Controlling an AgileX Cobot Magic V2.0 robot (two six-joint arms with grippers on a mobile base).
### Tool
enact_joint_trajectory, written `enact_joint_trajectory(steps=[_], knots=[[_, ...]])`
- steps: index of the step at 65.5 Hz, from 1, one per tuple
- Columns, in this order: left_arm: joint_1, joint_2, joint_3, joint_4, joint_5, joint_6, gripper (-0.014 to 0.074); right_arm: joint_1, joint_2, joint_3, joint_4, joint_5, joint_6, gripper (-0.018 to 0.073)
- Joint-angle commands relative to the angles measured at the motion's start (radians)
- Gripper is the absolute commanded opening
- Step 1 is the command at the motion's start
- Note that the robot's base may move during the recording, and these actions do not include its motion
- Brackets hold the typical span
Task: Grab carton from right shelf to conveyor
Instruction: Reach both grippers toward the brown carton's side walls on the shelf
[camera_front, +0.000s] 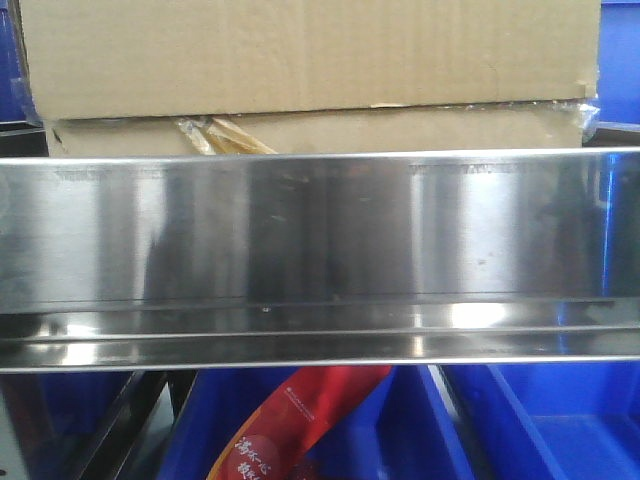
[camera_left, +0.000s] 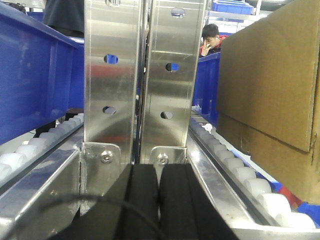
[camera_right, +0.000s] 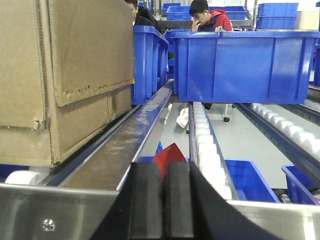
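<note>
The brown carton (camera_front: 310, 60) sits on the shelf, right behind its shiny steel front rail (camera_front: 320, 230); amber tape shows at its bottom seam. In the left wrist view the carton (camera_left: 270, 95) stands to the right on the roller track. In the right wrist view the carton (camera_right: 60, 75) stands to the left. My left gripper (camera_left: 159, 200) is shut with nothing between the pads, low in front of two steel uprights. My right gripper (camera_right: 163, 197) is shut and empty too, at the shelf's front rail (camera_right: 45, 212). The conveyor is in view.
Blue plastic bins (camera_right: 240, 65) stand on the rollers to the carton's right, and another blue bin (camera_left: 30, 75) to its left. Lower blue bins (camera_front: 540, 420) and a red packet (camera_front: 290, 420) lie under the rail. Two people (camera_right: 207, 17) sit behind the shelf.
</note>
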Motion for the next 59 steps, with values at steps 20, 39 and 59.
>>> enact_joint_trajectory(steps=[20,39,59], knots=[[0.002,-0.004,-0.004,-0.004,-0.019,0.000,-0.0009,-0.006,-0.004,0.000,0.001,-0.022,-0.004,-0.0075],[0.002,-0.004,-0.004,-0.004,-0.021,0.000,-0.0009,-0.006,-0.004,0.000,0.001,-0.037,-0.004,-0.0075],[0.002,-0.004,-0.004,-0.015,-0.044,0.000,-0.0009,-0.006,-0.004,0.000,0.001,-0.134,-0.004,-0.0075]])
